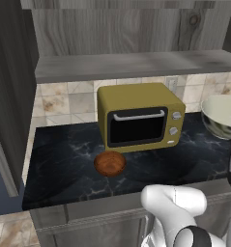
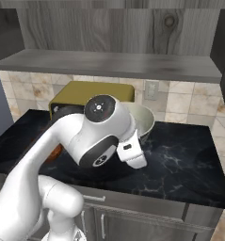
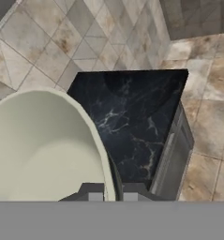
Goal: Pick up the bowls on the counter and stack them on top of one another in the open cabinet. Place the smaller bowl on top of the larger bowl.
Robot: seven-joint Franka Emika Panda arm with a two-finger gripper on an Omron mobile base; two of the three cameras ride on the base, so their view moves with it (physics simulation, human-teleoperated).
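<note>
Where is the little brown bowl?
The little brown bowl sits on the black counter in the left base view, just in front of the yellow microwave, near its left corner.

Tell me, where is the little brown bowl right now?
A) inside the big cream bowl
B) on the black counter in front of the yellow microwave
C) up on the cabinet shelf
B: the little brown bowl sits on the black counter just in front of the yellow microwave.
</note>
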